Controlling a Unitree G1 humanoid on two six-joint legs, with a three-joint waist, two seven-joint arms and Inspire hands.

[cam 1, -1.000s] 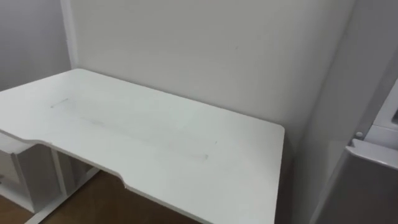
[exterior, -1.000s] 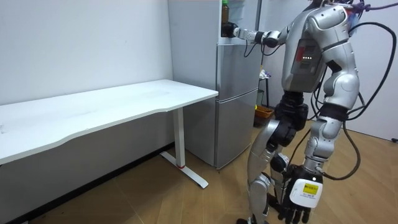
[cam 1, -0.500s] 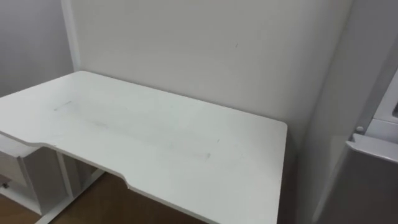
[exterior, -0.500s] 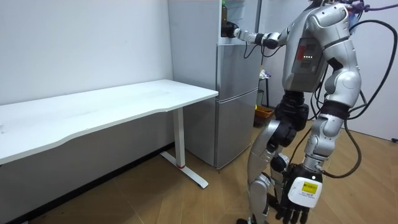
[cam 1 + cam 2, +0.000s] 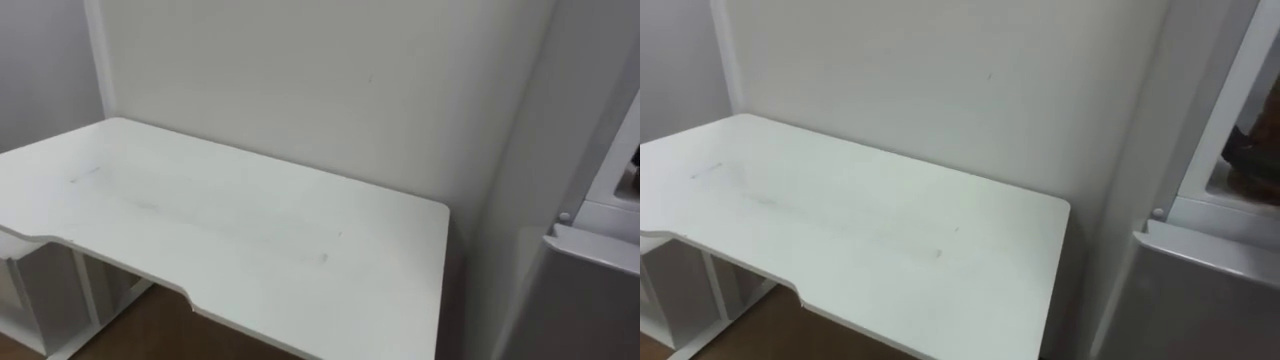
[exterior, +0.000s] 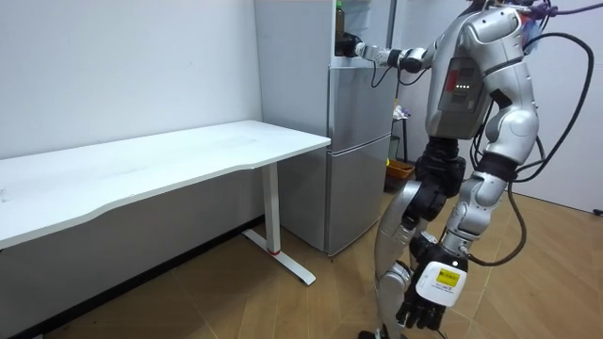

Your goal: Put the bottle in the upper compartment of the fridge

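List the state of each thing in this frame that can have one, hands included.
bottle: upright, inside the upper fridge, let go.
right hand: open by the bottle, arm stretched to the fridge.
left hand: open, hanging low, holding nothing.
upper fridge: door open, inside showing.
lower fridge door: shut.

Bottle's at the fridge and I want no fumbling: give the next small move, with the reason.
Probably ease the right robot hand back out of the open upper compartment of the silver fridge and leave the green bottle there. The hand is open and has let go of the upright bottle inside the compartment.
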